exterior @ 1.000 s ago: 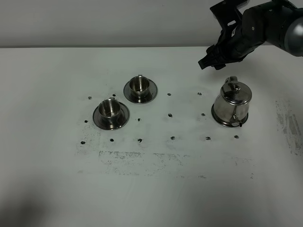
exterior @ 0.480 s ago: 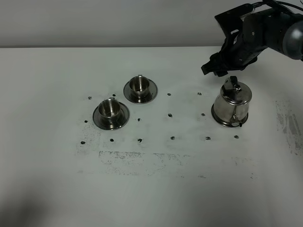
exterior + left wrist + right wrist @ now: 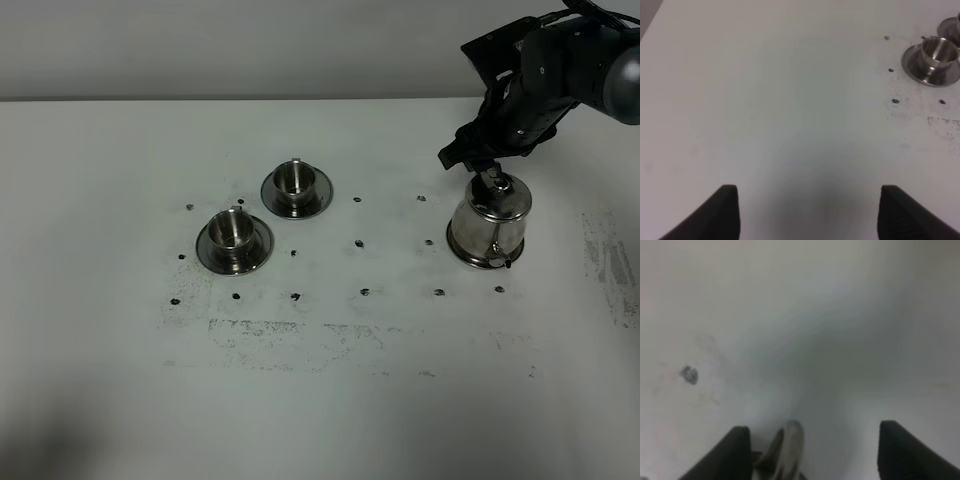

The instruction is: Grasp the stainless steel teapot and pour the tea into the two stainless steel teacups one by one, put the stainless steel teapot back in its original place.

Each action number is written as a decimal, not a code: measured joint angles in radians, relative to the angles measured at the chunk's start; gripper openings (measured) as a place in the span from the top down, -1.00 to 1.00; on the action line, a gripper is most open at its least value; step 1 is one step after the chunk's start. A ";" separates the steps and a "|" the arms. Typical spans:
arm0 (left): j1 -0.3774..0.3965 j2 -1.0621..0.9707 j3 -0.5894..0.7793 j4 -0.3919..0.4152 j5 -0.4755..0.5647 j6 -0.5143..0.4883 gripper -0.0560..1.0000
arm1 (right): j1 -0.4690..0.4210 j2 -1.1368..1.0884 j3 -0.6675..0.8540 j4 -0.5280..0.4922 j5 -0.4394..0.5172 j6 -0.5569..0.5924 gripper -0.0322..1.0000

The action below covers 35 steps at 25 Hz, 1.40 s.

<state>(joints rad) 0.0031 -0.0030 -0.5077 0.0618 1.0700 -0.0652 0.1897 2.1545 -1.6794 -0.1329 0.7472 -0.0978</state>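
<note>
The teapot (image 3: 488, 222) stands upright at the desk's (image 3: 330, 400) right side; just above its far side hangs the right hand (image 3: 465, 160), half open and empty, clearly nearer than the left hand (image 3: 807, 215), also half open.

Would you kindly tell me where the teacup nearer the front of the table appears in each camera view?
Exterior high: the front teacup stands on its saucer, left of centre.
Left wrist: in view on its saucer, well ahead of the open left claw and off to one side.
Right wrist: not in it.
Shared landmark: the second teacup, just behind the front one in the exterior view and cut by the frame edge in the left wrist view.
</note>
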 joint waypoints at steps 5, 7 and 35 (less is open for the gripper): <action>0.000 0.000 0.000 0.000 0.000 0.000 -0.17 | -0.002 0.000 0.000 -0.064 0.017 -0.001 -0.07; 0.000 0.000 0.000 0.000 0.000 0.000 -0.17 | -0.004 0.000 0.000 -0.089 0.020 -0.001 -0.07; 0.000 0.000 0.000 0.000 0.000 0.000 -0.17 | -0.030 -0.143 0.039 -0.222 0.091 0.017 -0.07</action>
<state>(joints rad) 0.0031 -0.0030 -0.5077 0.0618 1.0700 -0.0652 0.1599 2.0117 -1.6405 -0.3552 0.8382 -0.0808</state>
